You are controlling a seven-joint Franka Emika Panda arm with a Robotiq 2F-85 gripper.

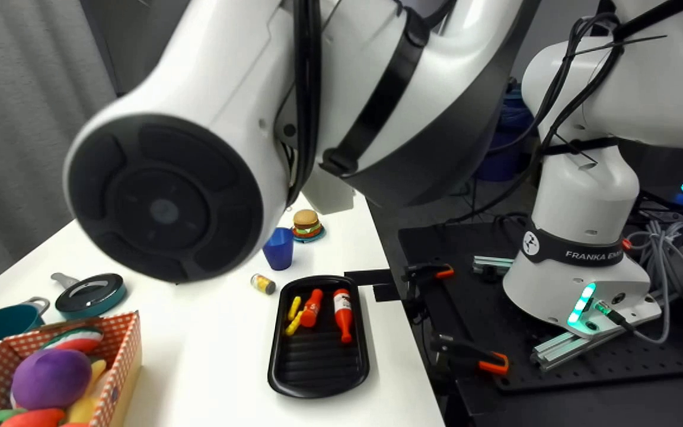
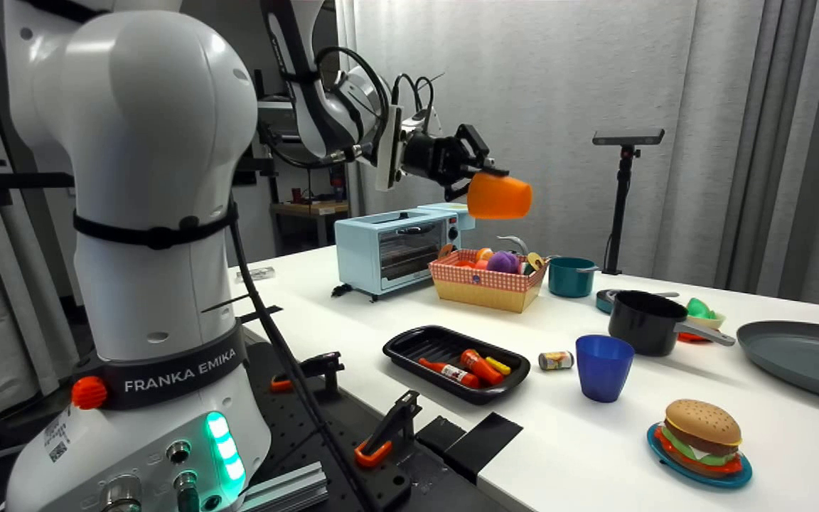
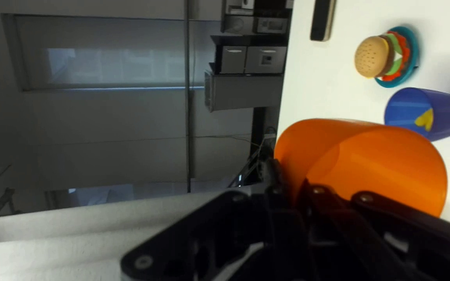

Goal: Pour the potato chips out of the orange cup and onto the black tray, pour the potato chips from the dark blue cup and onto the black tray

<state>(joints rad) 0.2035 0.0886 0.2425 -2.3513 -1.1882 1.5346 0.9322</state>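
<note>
Curtain (image 2: 559, 92) behind sideways orange cup (image 2: 500, 197)

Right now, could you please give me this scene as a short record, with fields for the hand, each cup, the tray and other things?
hand: shut on the orange cup
orange cup: in the air, tipped sideways; nothing visible inside, though the hand hides part
dark blue cup: upright on the white table, a yellow piece visible inside
black tray: two red bottles and two yellow pieces lie in it
small can: on its side, between black tray and dark blue cup
burger: on a teal plate
</note>
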